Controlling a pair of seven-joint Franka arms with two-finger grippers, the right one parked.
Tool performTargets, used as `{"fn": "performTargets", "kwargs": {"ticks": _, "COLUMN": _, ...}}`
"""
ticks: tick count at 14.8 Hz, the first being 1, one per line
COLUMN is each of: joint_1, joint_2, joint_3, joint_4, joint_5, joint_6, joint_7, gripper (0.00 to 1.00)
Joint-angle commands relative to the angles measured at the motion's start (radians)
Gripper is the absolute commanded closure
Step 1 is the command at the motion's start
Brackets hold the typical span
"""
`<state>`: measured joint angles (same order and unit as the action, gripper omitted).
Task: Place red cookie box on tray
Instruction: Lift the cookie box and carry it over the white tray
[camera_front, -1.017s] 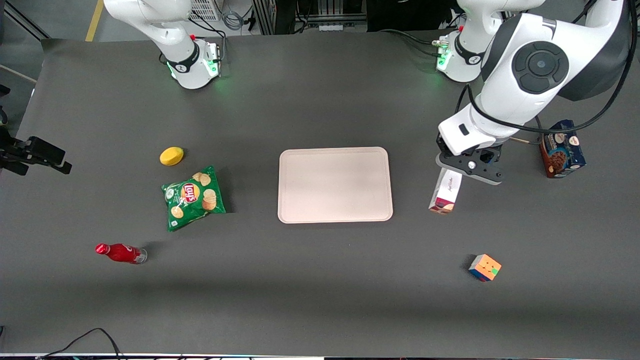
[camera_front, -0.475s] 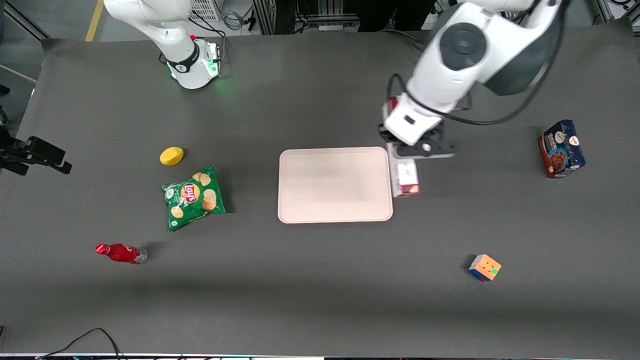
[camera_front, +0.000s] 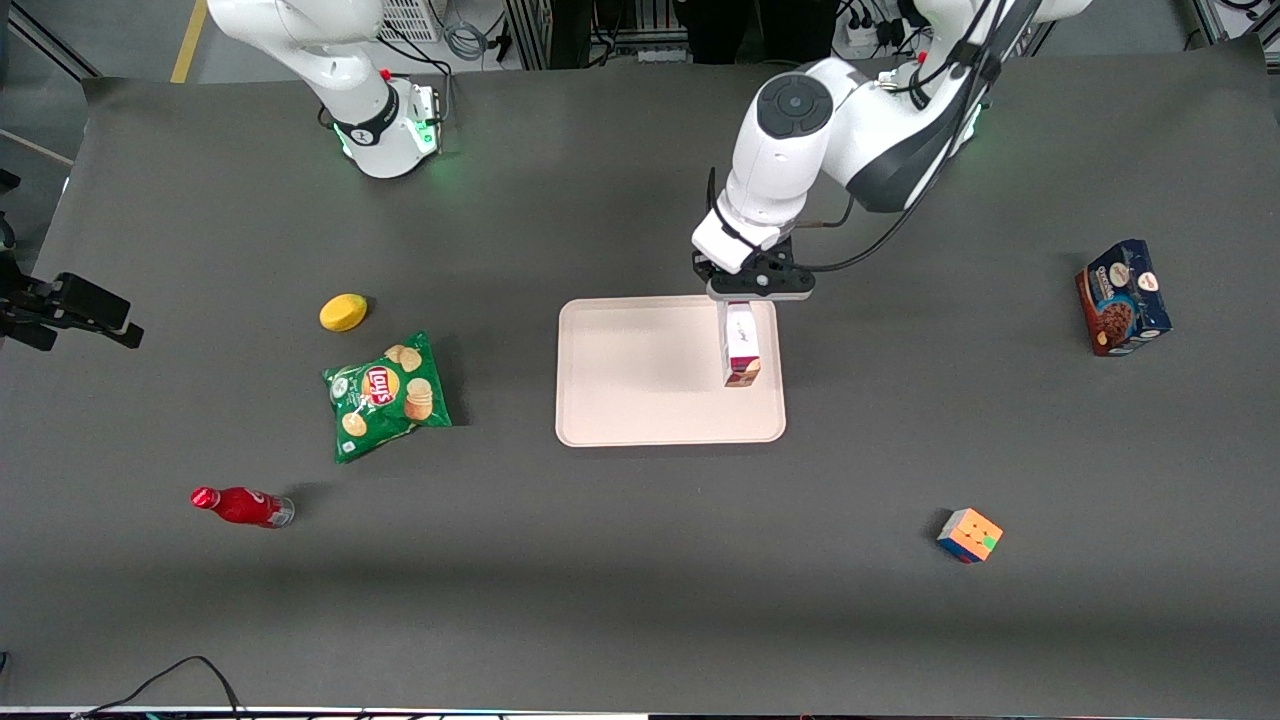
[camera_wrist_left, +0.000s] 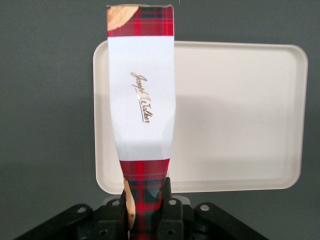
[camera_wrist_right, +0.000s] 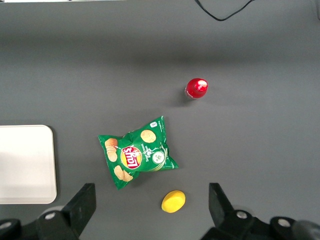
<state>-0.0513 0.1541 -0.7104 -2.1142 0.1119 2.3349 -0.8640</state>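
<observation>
Gripper (camera_front: 757, 296) clenched on one end of box (camera_front: 740, 345), box hanging above tray (camera_front: 640, 400), near its edge toward working arm. Step: set-down. Shift toward tray centre, lower until box bears on tray, long side along tray, then release.

The left arm reaches from its base toward the front camera, its white forearm bent downward so the wrist points straight at the tray (camera_front: 600, 420). The gripper (camera_front: 741, 310) hangs above the tray's edge farthest from the front camera, toward the working arm's end of it. Its two black fingers (camera_wrist_left: 170, 210) are closed tightly on one end of the red cookie box (camera_wrist_left: 142, 105), which juts out from the fingers over the tray.
</observation>
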Motion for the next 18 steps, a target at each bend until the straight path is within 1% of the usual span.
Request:
{"fn": "performTargets", "kwargs": {"ticks": 1, "joint_1": 0.007, "joint_2": 0.033, "joint_3": -0.001, "joint_4": -0.058, "joint_5": 0.058, "joint_6": 0.078, "joint_7": -0.042, "gripper": 1.0}}
{"fn": "performTargets", "kwargs": {"ticks": 2, "joint_1": 0.008, "joint_2": 0.056, "joint_3": 0.0, "joint_4": -0.056, "joint_5": 0.071, "joint_6": 0.081, "joint_7": -0.059, "gripper": 1.0}}
{"fn": "performTargets", "kwargs": {"ticks": 3, "joint_1": 0.008, "joint_2": 0.083, "joint_3": 0.0, "joint_4": -0.056, "joint_5": 0.125, "joint_6": 0.086, "joint_7": -0.09, "gripper": 1.0}}
{"fn": "performTargets", "kwargs": {"ticks": 6, "joint_1": 0.008, "joint_2": 0.177, "joint_3": 0.003, "joint_4": -0.052, "joint_5": 0.349, "joint_6": 0.132, "joint_7": -0.263, "gripper": 1.0}}
{"fn": "performTargets", "kwargs": {"ticks": 7, "joint_1": 0.01, "joint_2": 0.2, "joint_3": 0.005, "joint_4": -0.05, "joint_5": 0.401, "joint_6": 0.142, "joint_7": -0.286, "gripper": 1.0}}
{"fn": "performTargets", "kwargs": {"ticks": 8, "joint_1": 0.013, "joint_2": 0.215, "joint_3": 0.008, "joint_4": -0.047, "joint_5": 0.422, "joint_6": 0.161, "joint_7": -0.291, "gripper": 1.0}}
{"fn": "performTargets", "kwargs": {"ticks": 12, "joint_1": 0.016, "joint_2": 0.278, "joint_3": 0.026, "joint_4": -0.035, "joint_5": 0.442, "joint_6": 0.239, "joint_7": -0.288, "gripper": 1.0}}
{"fn": "performTargets", "kwargs": {"ticks": 18, "joint_1": 0.013, "joint_2": 0.312, "joint_3": 0.049, "joint_4": 0.002, "joint_5": 0.446, "joint_6": 0.239, "joint_7": -0.288, "gripper": 1.0}}
